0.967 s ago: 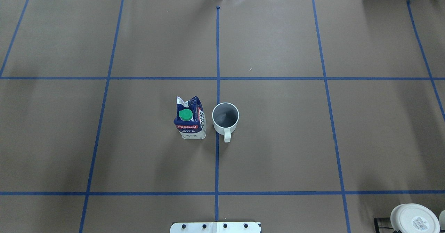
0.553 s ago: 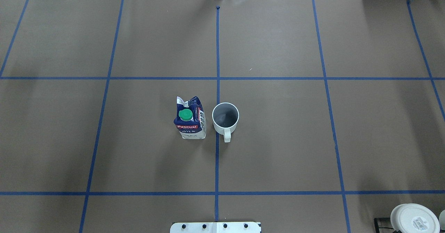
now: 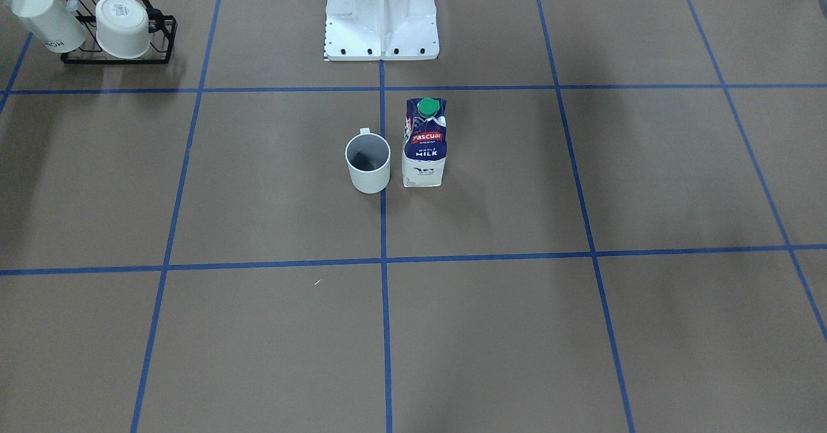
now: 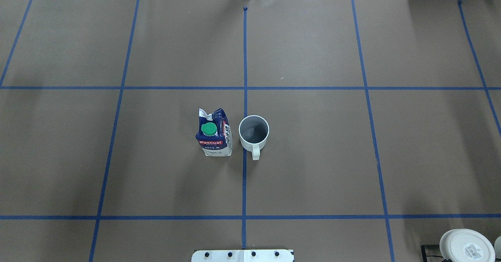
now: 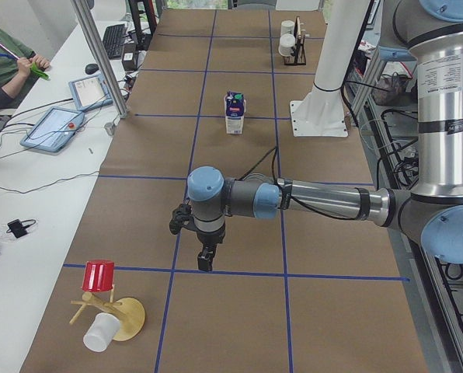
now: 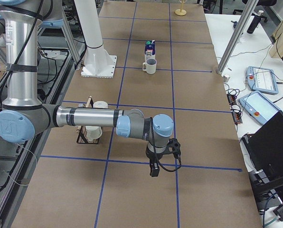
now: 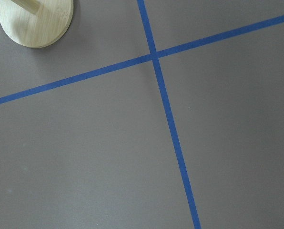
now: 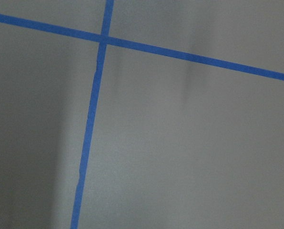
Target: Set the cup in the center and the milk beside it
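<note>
The plain white cup point(image 4: 254, 131) stands upright on the centre tape line of the brown surface point(image 4: 309, 148), its handle toward the robot. It also shows in the front view point(image 3: 368, 161). The blue-and-white milk carton point(image 4: 214, 135) with a green cap stands upright close beside it, apart from it point(image 3: 424, 145). My left gripper point(image 5: 205, 260) hangs over the table far from both. My right gripper point(image 6: 154, 170) hangs over the opposite end. Both show only in side views, so I cannot tell whether they are open or shut.
A black rack point(image 3: 116, 58) with two white mugs stands near the robot base point(image 3: 381, 13). A wooden stand point(image 5: 119, 315) with a red cup point(image 5: 99, 276) sits at the left end. Its round base point(image 7: 35, 21) shows in the left wrist view.
</note>
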